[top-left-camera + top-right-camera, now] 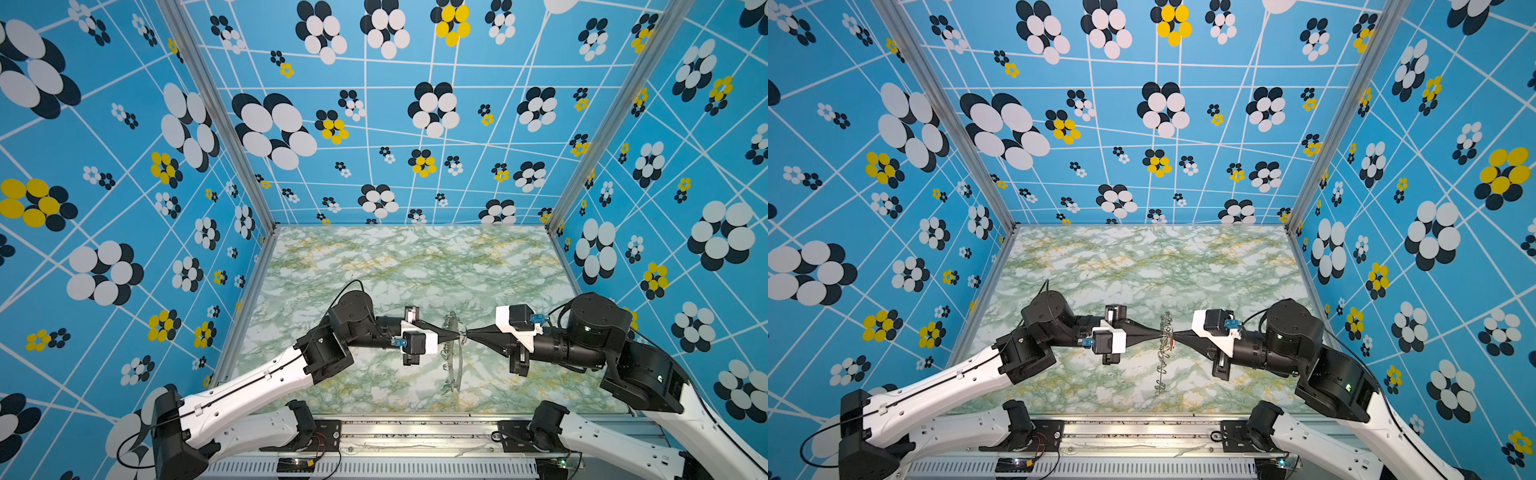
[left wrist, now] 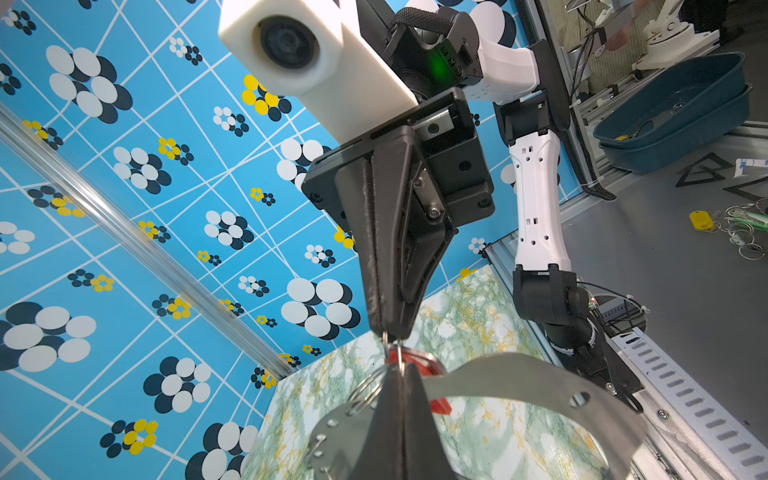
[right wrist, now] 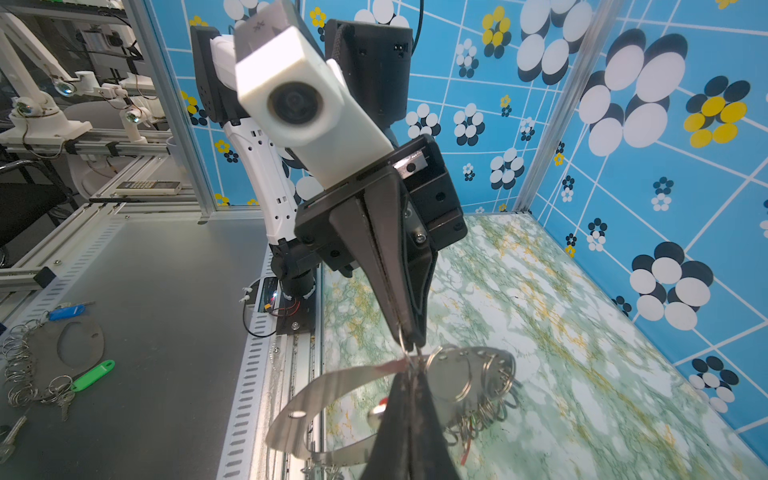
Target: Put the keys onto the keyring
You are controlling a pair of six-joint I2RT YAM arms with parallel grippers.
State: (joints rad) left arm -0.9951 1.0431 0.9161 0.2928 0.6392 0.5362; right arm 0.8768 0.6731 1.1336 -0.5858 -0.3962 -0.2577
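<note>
Both the left tool point(image 1: 456, 336) and right tool point(image 1: 469, 332) are clenched tip to tip on a small ring at the edge of the keyring point(image 3: 332, 386), held upright over the surface point(image 1: 374, 270); a red tag point(image 2: 439, 405) dangles beside. Uneven pulling could slip the wire free and drop everything.

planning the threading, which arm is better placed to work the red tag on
Probably right: red tag hangs beside the right end effector; the left end effector pinches the keyring steady.
</note>
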